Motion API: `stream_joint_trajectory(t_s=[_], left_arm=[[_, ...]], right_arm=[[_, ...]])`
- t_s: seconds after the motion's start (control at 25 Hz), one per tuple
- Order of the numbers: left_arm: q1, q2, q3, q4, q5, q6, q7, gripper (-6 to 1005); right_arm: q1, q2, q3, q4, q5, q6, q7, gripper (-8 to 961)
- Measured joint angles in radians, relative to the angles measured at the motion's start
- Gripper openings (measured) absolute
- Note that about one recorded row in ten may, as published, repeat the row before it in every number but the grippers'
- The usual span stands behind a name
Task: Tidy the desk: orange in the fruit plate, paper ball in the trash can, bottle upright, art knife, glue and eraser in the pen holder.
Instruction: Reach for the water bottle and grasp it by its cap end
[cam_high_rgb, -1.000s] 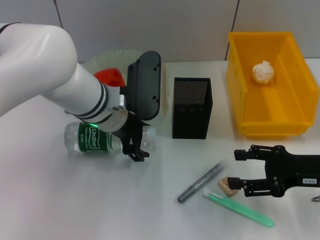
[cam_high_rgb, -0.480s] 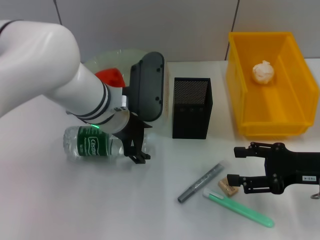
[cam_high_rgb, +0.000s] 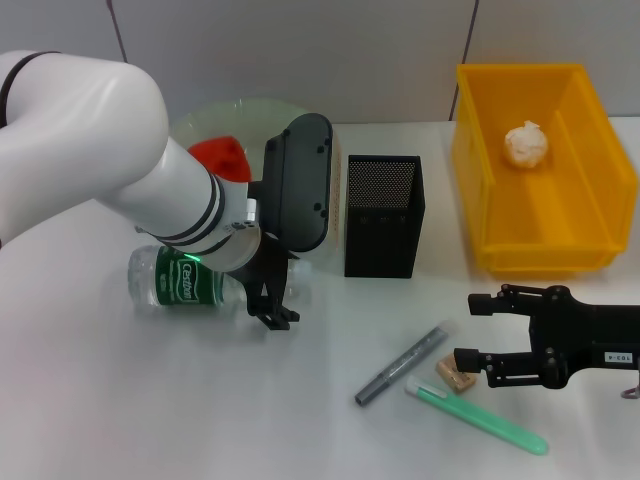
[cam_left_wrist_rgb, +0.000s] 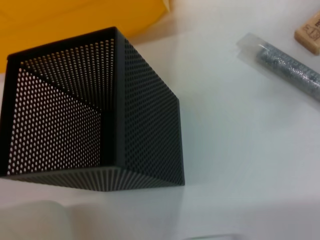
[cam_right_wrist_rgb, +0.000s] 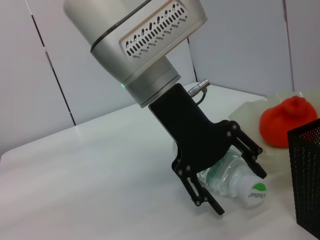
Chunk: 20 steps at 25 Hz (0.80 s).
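1 white desk (cam_high_rgb: 120, 400) before pale grey wall panels (cam_high_rgb: 300, 50).

Table: a plain white top (cam_high_rgb: 120, 400), smooth and matte, filling the whole foreground in the head view; the same white surface shows in the left wrist view (cam_left_wrist_rgb: 240, 140) and the right wrist view (cam_right_wrist_rgb: 75, 190).
Wall: pale grey panels (cam_high_rgb: 300, 50) standing right behind the table's far edge.
Seams: thin dark lines (cam_high_rgb: 472, 30) dividing the wall panels, slightly slanted.
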Motion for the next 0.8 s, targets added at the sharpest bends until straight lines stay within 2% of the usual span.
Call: stream_joint_trajectory(t_s=[0.2,0.4,0.8], left_arm=[[0.000,0.000,0.002,-0.001,0.025,0.000,-0.012,770],[0.006,0.000,0.021,0.010,0.042,-0.014,-0.033,573],[0.008,0.000,0.047,0.014,0.049,-0.026,-0.046,497]], right_arm=[[0.001,0.000,0.000,0.000,0.000,-0.006,0.000,819],[0.000,0.000,0.000,0.000,0.000,-0.009,0.001,819],[0.000,-0.002,0.000,0.000,0.000,-0.009,0.001,819]])
